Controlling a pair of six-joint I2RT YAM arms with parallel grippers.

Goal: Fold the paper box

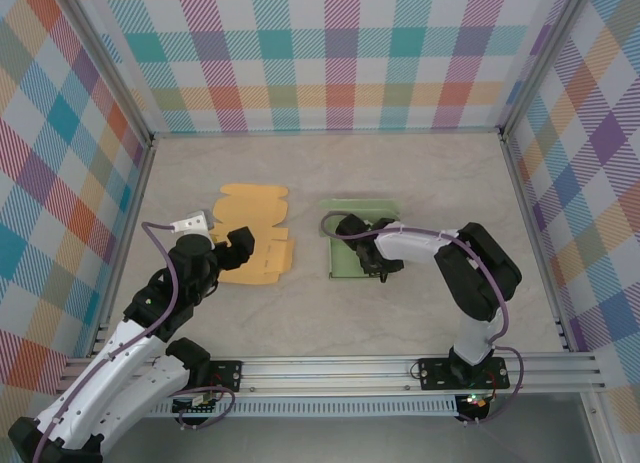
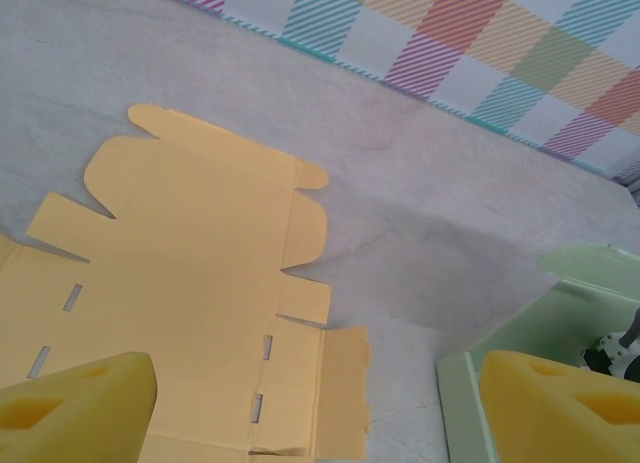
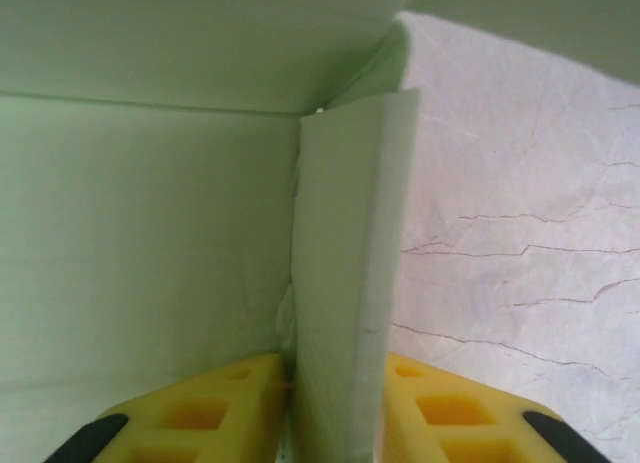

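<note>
Table (image 1: 420, 173) from above: green box (image 1: 345, 265) in the middle, right gripper (image 1: 352, 228) over it, bare surface all round. Orange blank (image 1: 253, 231) lies flat just left, left gripper (image 1: 238, 245) at its near edge.

Left wrist: jaws spread wide, holding nothing, above the blank.

Right wrist: pads (image 3: 210, 413) flank a standing box wall (image 3: 345, 263), hard against it. Whether they squeeze it is unclear.

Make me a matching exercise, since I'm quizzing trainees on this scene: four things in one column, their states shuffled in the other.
1. orange box blank
2. green box
3. left end effector
4. right end effector

A. a finger on each side of a raised wall
B. lying flat, unfolded
C. open, over the flat sheet
D. partly folded, walls standing

Pairs: 1-B, 2-D, 3-C, 4-A
</note>
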